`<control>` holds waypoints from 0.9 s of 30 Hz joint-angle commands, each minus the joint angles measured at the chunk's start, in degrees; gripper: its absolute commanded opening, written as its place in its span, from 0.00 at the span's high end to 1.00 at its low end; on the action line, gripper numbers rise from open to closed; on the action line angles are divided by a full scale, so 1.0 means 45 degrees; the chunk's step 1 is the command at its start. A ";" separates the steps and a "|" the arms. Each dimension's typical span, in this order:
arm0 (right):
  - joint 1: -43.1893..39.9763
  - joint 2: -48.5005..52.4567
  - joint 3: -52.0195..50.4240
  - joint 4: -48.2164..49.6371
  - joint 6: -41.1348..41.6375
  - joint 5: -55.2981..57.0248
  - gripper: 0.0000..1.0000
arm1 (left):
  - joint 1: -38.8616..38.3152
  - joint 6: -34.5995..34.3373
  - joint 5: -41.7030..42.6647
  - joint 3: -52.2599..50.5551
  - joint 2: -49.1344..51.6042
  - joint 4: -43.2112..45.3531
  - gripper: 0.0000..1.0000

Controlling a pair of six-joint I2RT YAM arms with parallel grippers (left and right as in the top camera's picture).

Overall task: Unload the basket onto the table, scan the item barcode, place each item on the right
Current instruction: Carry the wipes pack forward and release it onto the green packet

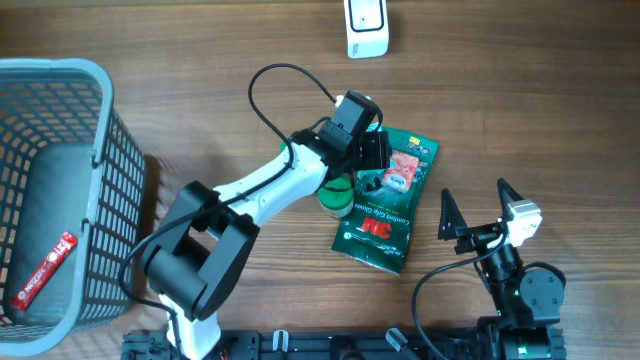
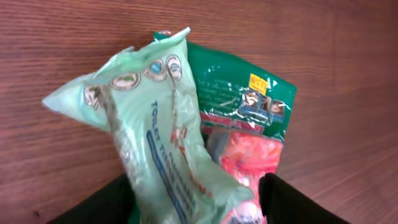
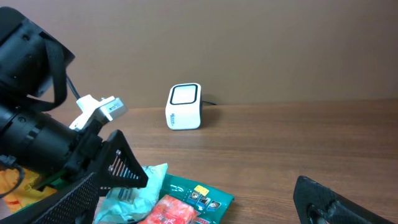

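A pale green plastic packet (image 2: 163, 130) with blue print lies tilted across a dark green 3M package (image 2: 249, 93) on the wooden table. My left gripper (image 2: 196, 208) stands over them with its jaws apart. The packet sits between the fingers, and a gap shows on the right side. From overhead, the left gripper (image 1: 370, 150) covers only the upper left edge of the dark green package (image 1: 380, 225). The white barcode scanner (image 1: 367, 27) stands at the far edge and shows again as a scanner (image 3: 185, 107) in the right wrist view. My right gripper (image 1: 480, 215) is open and empty, just right of the package.
A grey mesh basket (image 1: 100, 75) stands at the left with a red packet (image 1: 42, 270) inside. A bright green round object (image 1: 335, 197) sits against the package's left edge, under the left arm. A black cable (image 1: 265, 85) loops above the arm.
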 commanded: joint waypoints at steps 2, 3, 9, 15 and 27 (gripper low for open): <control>0.0029 -0.0034 -0.0015 0.0068 -0.0136 0.0068 0.00 | -0.0044 0.0141 0.0010 0.0155 -0.1928 -0.0243 0.30; 0.0029 -0.0034 -0.0015 0.0068 -0.0136 0.0068 0.00 | -0.0044 0.0146 0.0005 0.0170 -0.2244 -0.0272 0.30; 0.0029 -0.0034 -0.0015 0.0068 -0.0136 0.0068 0.00 | -0.0044 0.1826 -0.0525 0.0180 -0.5003 -0.0704 0.65; 0.0029 -0.0034 -0.0015 0.0068 -0.0141 0.0068 0.00 | -0.0029 0.2506 -0.3798 0.0180 -0.7878 -0.1044 0.96; 0.0029 -0.0034 -0.0015 0.0068 -0.0141 0.0068 0.00 | 0.4503 0.3274 -0.9646 0.0180 -1.0564 -0.1987 0.36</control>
